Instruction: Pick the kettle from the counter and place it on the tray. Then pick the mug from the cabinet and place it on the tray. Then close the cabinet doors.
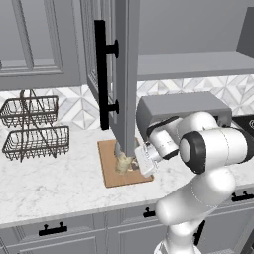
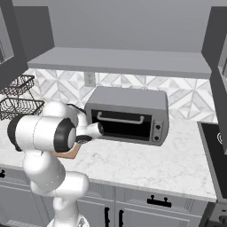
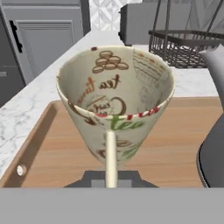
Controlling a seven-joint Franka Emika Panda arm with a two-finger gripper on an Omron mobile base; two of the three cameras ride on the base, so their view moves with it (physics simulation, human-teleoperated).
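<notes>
I see my gripper [image 3: 111,181] pinching the mug [image 3: 114,103] by its handle over the tray [image 3: 175,144], beside the kettle [image 3: 213,148].

A small pale beige tapered mug [image 3: 116,103], printed inside and out with brown and green tea lettering and little drawings, stands over the flat light-brown wooden tray [image 3: 52,148], its open mouth facing the hand camera and its thin handle running down toward the bottom of that view. The tray, rectangular with rounded corners and a raised rim, lies flat on the white marble-look counter [image 1: 54,183]. At the right edge of the hand view, the rounded silver-grey kettle [image 3: 214,148] sits on the tray just beside the mug. The grey upper wall cabinet [image 1: 198,62] shows a bare grey shelf, and its tall grey panelled door [image 1: 116,74] with a long black bar handle stands open, its edge in front of the tray in the left base view.
</notes>
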